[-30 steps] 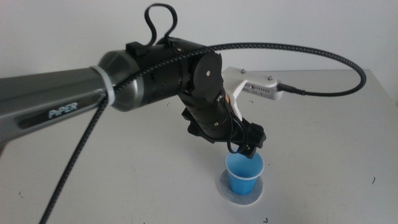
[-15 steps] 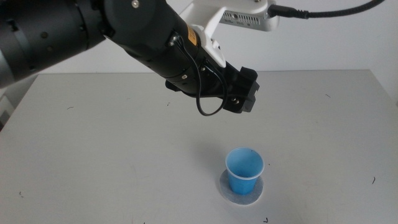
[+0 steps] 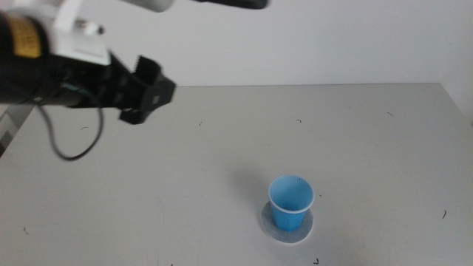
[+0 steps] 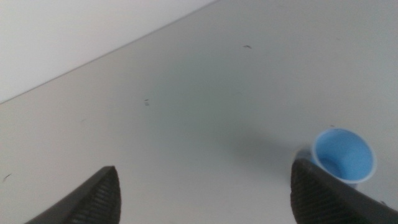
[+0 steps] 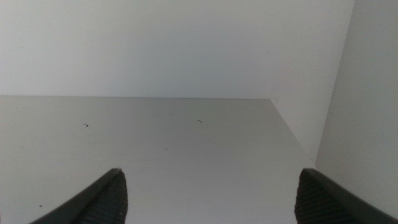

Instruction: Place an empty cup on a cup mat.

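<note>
**Cup upright on mat, both grippers empty**

While the left gripper (image 3: 151, 92) hangs high over the table's (image 3: 369, 125) far-left part, the cup (image 3: 290, 203) stands upright on the cup mat (image 3: 287, 227), near the front edge and right of centre in the middle view. Long axis vertical, open mouth up, narrower base down. Interior reads plain blue, nothing inside. Mat lies flat; its grey rim shows around the cup's base, widest on the near-left side.

Left gripper: jaws spread wide, nothing between them, well apart from the cup. In the left wrist view the cup (image 4: 343, 156) sits beside one jaw tip, mouth facing the camera, and the left gripper (image 4: 205, 194) frames bare tabletop.

Right gripper (image 5: 211, 196): not seen in the middle view; its wrist view shows jaws spread, holding nothing, over bare table (image 5: 155, 143) facing a white wall.

Writing: none legible; a yellow label on the left arm is too blurred to read.

Surroundings: small dark specks scattered on the grey tabletop; a black cable loops below the left arm. Nothing stands around the cup.
</note>
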Motion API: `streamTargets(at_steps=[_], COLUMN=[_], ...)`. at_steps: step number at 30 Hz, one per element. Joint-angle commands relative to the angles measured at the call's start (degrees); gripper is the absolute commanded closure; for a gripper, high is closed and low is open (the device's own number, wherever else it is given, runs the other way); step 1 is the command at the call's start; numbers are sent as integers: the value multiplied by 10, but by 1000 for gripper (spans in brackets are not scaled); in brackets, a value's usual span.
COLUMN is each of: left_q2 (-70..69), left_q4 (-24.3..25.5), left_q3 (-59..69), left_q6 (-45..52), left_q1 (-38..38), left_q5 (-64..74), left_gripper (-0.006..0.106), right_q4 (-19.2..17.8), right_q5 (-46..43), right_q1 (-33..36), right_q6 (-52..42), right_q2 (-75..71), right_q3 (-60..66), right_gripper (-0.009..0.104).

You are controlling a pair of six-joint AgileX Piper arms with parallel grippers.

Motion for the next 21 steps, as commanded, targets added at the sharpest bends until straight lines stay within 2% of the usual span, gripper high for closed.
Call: streamTargets(at_steps=[1,7,13,17,21], left_q2=[-77,-246,-412,-489,-569], left_q4=[5,5,9,-2,1], left_q3=[63,277,455,552,625], left_q6=[-5,-4,-4,-15,-17], left_q1=[51,204,308,352,356], left_q5=[-83,-198,-297,-330,-336], left_gripper=[-5,-5,-5,-5,-5], right_q4=[-5,-5,-5,-5,-5], right_q5=[-45,-45,-45,-45,-45], right_q1=[1,1,1,1,1], right_q6=[-5,-5,-5,-5,-5], right_q2=[-11,-11,-11,-11,-11], right_q3=[-7,-7,-7,-7,-7], right_gripper=[1,1,1,1,1])
